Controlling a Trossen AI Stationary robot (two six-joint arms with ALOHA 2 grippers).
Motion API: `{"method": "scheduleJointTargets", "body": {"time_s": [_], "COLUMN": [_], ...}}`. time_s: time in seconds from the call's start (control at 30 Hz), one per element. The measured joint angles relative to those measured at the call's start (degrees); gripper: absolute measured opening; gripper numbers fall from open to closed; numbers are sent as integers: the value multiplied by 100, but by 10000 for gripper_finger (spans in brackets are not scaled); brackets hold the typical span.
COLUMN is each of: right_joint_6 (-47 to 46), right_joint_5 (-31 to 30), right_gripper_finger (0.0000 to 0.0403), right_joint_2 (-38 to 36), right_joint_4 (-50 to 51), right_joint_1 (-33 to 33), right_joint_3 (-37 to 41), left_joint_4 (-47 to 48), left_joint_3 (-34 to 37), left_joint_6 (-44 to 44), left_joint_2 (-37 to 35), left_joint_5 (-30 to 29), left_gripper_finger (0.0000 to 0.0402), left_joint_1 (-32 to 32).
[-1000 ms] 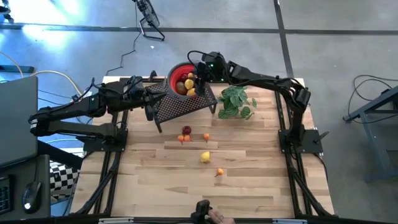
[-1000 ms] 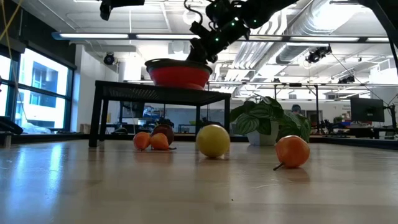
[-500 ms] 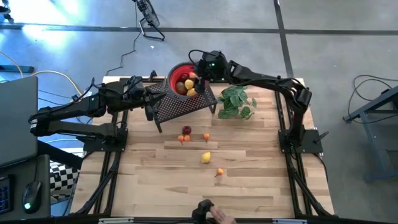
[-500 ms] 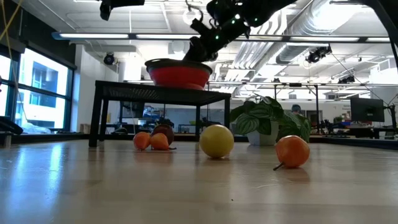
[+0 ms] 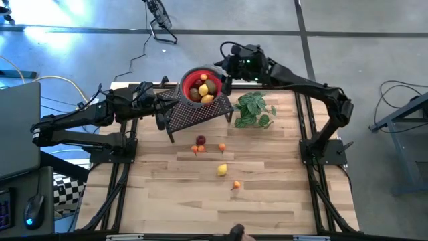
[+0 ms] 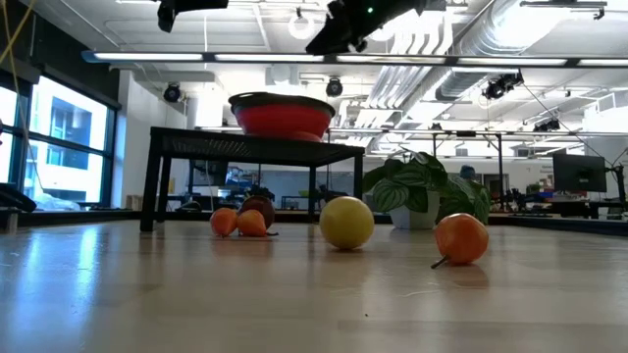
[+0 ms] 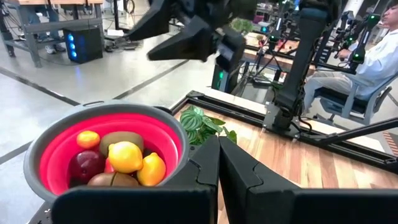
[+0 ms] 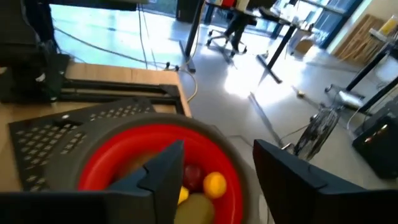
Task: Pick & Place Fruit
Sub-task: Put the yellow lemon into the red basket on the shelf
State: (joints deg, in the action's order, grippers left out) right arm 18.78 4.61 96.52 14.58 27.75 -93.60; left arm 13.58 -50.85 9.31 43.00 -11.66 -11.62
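Note:
A red bowl [image 5: 202, 86] stands on a black perforated stand [image 5: 194, 112] and holds several fruit [image 7: 124, 158]: lemons, a kiwi-like oval, a dark red one and an orange ball. More fruit lies on the table: a lemon [image 5: 221, 170], an orange ball [image 5: 236, 185], a dark red piece [image 5: 200, 140] and small orange ones [image 5: 198, 149]. My right gripper [image 5: 224, 68] hangs open above the bowl's far right rim, holding nothing. My left gripper [image 7: 217, 171] stays shut beside the stand's left end, higher than the bowl.
A green leafy plant [image 5: 254, 110] stands right of the stand. A person sits beyond the table [image 7: 379, 56]. Bare wood lies around the loose fruit at the table's near half [image 5: 167, 201].
My right gripper has risen out of the bowl and drawn back toward the table's far right corner. In the low view the lemon on the table has rolled a little to the right.

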Motion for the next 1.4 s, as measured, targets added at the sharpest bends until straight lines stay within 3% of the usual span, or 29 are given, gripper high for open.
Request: {"method": "scheduleJointTargets", "body": {"time_s": [0.4,0.67,0.93,1.13,1.4], "right_joint_6": [-803,-996,-1259,-1651,-2164], "right_joint_5": [174,-45,-255,-338,-558], "right_gripper_finger": [104,13,3,2,2], "right_joint_2": [-362,-357,-559,-772,-1163], "right_joint_4": [2245,3149,3052,2771,2313], "right_joint_1": [-227,-866,-1602,-1993,-2438], "right_joint_3": [0,0,79,618,1493], "left_joint_4": [10,9,16,247,515], "left_joint_3": [0,0,0,-2,-2], "left_joint_6": [2,19,19,52,769], "left_joint_2": [1,1,1,1,3], "left_joint_5": [22,77,107,111,116], "left_gripper_finger": [0,0,0,0,0], "left_joint_1": [0,0,0,0,2]}}
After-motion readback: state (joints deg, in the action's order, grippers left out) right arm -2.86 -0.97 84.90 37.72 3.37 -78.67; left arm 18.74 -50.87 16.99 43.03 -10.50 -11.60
